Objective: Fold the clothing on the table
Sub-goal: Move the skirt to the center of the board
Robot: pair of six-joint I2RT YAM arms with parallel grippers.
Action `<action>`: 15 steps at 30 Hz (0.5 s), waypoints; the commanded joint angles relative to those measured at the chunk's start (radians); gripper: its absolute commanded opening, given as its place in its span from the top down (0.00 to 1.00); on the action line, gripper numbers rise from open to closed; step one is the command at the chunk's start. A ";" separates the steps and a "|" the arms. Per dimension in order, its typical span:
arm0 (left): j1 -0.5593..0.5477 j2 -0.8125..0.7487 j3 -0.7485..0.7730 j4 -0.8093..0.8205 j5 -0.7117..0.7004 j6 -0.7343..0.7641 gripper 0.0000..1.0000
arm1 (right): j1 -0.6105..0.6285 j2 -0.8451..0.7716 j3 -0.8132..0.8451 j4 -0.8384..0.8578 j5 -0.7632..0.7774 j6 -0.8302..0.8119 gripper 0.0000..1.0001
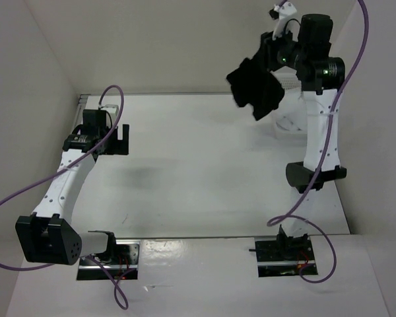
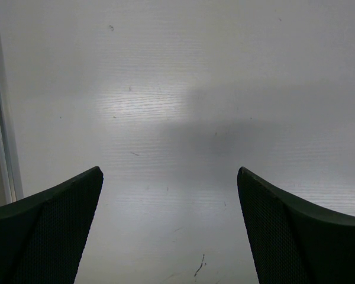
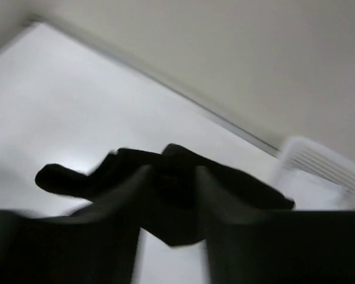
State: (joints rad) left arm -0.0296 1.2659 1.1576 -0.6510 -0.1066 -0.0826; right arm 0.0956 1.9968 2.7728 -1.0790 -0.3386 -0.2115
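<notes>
The black clothing (image 1: pixel 254 89) hangs bunched in the air above the far right of the white table (image 1: pixel 198 172), at the tips of my raised right gripper (image 1: pixel 269 59). The right wrist view is blurred. In it the clothing (image 3: pixel 236 183) spreads across and past my right gripper (image 3: pixel 168 174). The fingers (image 3: pixel 124 225) stand apart, with table showing between them lower down. Whether they still pinch the fabric I cannot tell. My left gripper (image 1: pixel 122 139) hovers low over the bare left side of the table, wide open (image 2: pixel 168 171) with nothing between its fingers (image 2: pixel 284 231).
A white lattice basket (image 3: pixel 319 160) (image 1: pixel 289 124) stands at the far right of the table, partly behind the right arm. A thin metal rail (image 2: pixel 0 118) runs along the table's left edge. Walls close off the back and both sides.
</notes>
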 commanded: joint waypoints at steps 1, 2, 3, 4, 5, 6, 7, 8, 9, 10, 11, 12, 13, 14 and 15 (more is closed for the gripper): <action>-0.001 -0.008 0.001 0.019 -0.005 -0.002 0.00 | 0.081 0.002 0.005 -0.216 -0.160 -0.144 0.44; -0.001 -0.008 0.001 0.019 -0.005 -0.002 0.00 | 0.101 -0.033 -0.062 -0.216 -0.149 -0.172 0.21; -0.001 -0.008 0.001 0.019 -0.005 -0.002 0.00 | 0.137 -0.052 -0.199 -0.182 -0.134 -0.186 0.14; -0.001 -0.008 0.001 0.019 -0.005 -0.002 0.00 | 0.151 -0.071 -0.278 -0.147 -0.119 -0.186 0.02; -0.001 -0.008 0.001 0.019 -0.005 -0.002 0.00 | 0.161 -0.117 -0.439 -0.106 -0.075 -0.186 0.02; -0.001 -0.008 0.001 0.019 -0.005 -0.002 0.00 | 0.170 -0.142 -0.522 -0.063 -0.054 -0.186 0.02; -0.001 -0.008 0.001 0.019 -0.014 -0.002 0.00 | 0.185 -0.168 -0.600 0.026 -0.037 -0.186 0.02; -0.001 -0.008 -0.009 0.019 -0.015 0.009 0.00 | 0.185 -0.196 -0.675 0.068 0.002 -0.186 0.02; -0.001 -0.008 -0.009 0.019 -0.015 0.009 0.00 | 0.203 -0.240 -0.802 0.103 0.025 -0.195 0.02; -0.001 -0.008 -0.009 0.010 -0.015 0.009 0.00 | 0.234 -0.256 -0.853 0.129 0.047 -0.207 0.02; -0.001 -0.008 -0.009 0.010 -0.024 0.009 0.00 | 0.252 -0.265 -0.899 0.158 0.068 -0.207 0.02; -0.001 -0.019 -0.009 0.019 -0.024 0.009 0.00 | 0.274 -0.274 -0.971 0.159 0.108 -0.219 0.02; -0.001 -0.019 -0.009 0.019 -0.024 0.009 0.00 | 0.315 -0.274 -1.005 0.171 0.124 -0.220 0.02; -0.001 -0.019 -0.009 0.019 -0.033 0.009 0.00 | 0.337 -0.274 -1.066 0.183 0.139 -0.220 0.02; -0.001 -0.019 -0.009 0.019 -0.033 0.009 0.00 | 0.358 -0.265 -1.097 0.195 0.177 -0.220 0.02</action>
State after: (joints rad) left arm -0.0296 1.2655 1.1553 -0.6510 -0.1234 -0.0811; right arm 0.3763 1.7988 1.7245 -0.9955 -0.2523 -0.4026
